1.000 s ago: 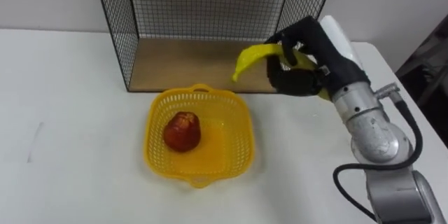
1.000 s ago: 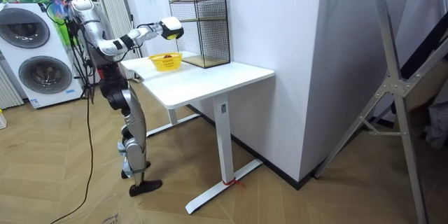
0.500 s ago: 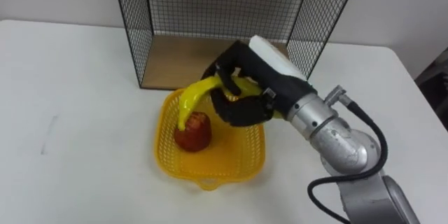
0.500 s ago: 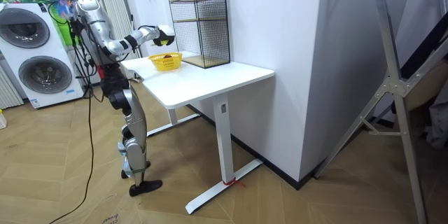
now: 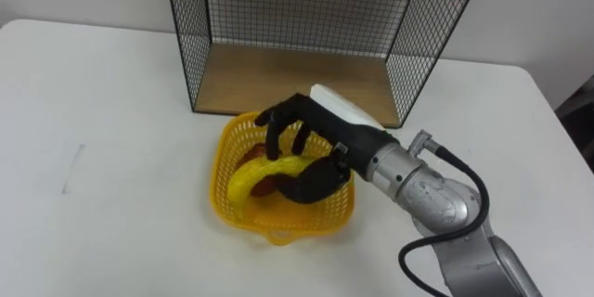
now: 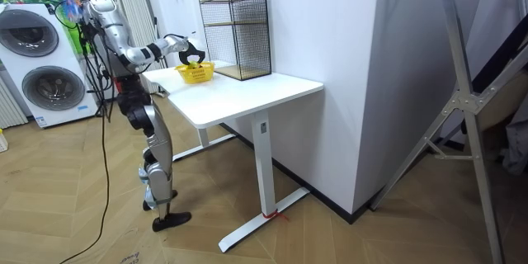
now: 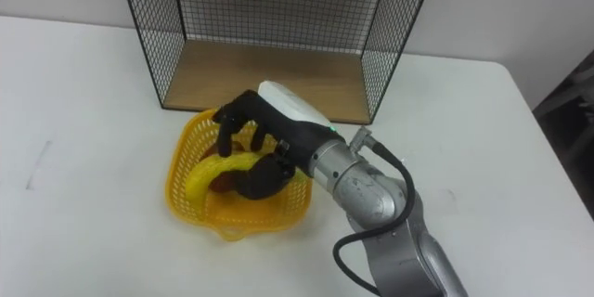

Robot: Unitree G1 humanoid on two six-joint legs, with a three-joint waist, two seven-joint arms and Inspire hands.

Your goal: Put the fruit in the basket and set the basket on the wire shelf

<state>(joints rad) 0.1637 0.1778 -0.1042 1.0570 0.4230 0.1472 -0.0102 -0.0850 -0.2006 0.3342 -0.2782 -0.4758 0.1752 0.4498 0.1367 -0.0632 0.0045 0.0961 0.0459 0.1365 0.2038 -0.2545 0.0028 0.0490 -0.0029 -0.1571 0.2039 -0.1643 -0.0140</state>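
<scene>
My right hand (image 5: 316, 153) is low inside the yellow basket (image 5: 278, 230), and the fingers (image 5: 276, 122) are curled round the banana (image 5: 249, 176). I think the banana should rest on the bottom first. Then I loosen slowly and rise straight, clear of the rim. Its free end points left of my fingers, against the red fruit (image 5: 270, 187). Beyond my fingers stands the wire shelf (image 5: 278, 79) on the desk (image 5: 111, 130).

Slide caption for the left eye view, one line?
Right hand holds a banana inside the yellow basket, in front of the wire shelf.
</scene>
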